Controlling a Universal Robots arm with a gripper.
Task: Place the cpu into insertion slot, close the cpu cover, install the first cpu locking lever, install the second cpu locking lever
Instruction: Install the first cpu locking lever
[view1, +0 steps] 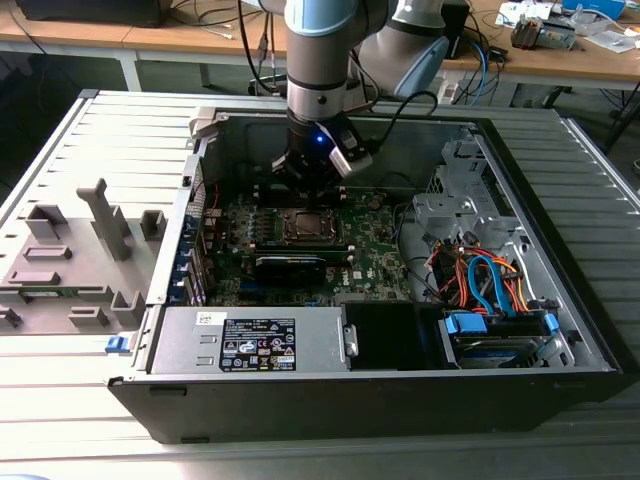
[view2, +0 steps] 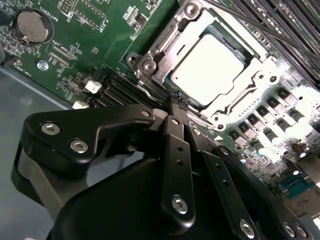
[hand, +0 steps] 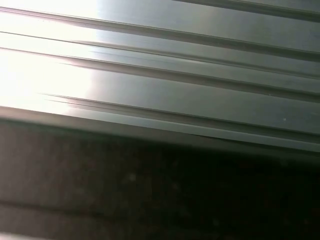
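Black fingers (view2: 176, 107) are seen pressed together, nothing held between them, their tips just beside the edge of the insertion slot (view2: 150, 65). Seated in that slot is the cpu (view2: 207, 65), its silvery top framed by the cpu cover (view2: 260, 80), which lies closed over it. Green motherboard (view2: 100, 40) surrounds the socket inside the computer case (view1: 560, 330).
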